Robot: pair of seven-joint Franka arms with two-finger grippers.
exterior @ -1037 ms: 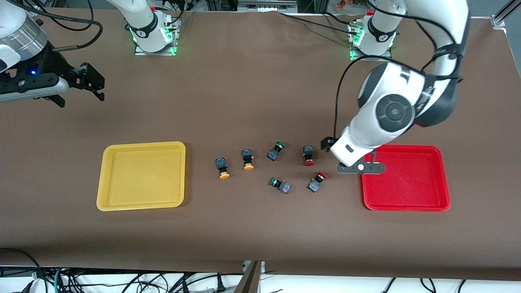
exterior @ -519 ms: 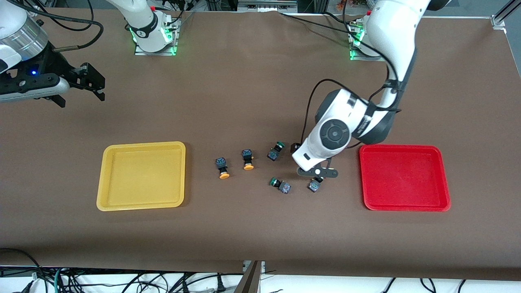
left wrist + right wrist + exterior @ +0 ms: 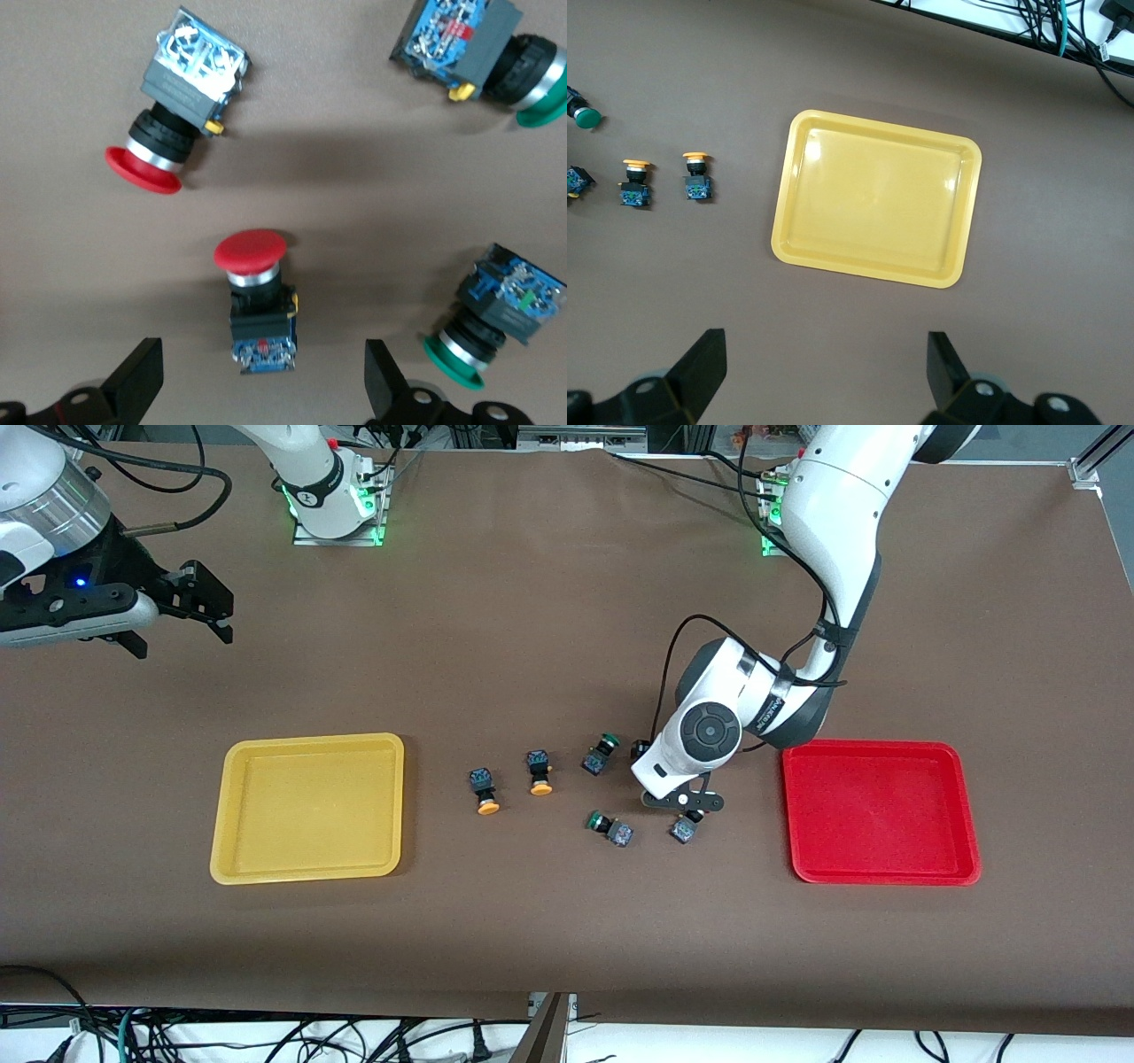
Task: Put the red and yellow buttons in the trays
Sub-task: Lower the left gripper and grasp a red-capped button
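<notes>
- Red-capped button (image 3: 252,301) lying on its side on the brown table cloth (image 3: 532,921), at nine o'clock of the red tray (image 3: 877,868) on the front view's clock face; hidden under the left wrist in that view.
- Likely light and rigid: hard plastic block body, metal collar, domed glossy cap. Cap probably slippery and prone to roll, so best pinched across the flat sides of the dark body.
- Straddled from above by the left gripper (image 3: 261,398), jaws spread wide, nothing held, one finger to each side of the body and clear of it.
- Second red button (image 3: 682,831) at six o'clock of the first, just beside it, also on its side.
- Two green-capped buttons (image 3: 602,755) (image 3: 611,830) close at nine o'clock; risk of nudging one on descent.
- Two yellow-capped buttons (image 3: 485,790) (image 3: 539,772) farther out at nine o'clock, at three o'clock of the yellow tray (image 3: 221,815); both trays bare.
- Right gripper (image 3: 208,607) waiting high over the cloth at eleven o'clock of the yellow tray, jaws wide, holding nothing.
</notes>
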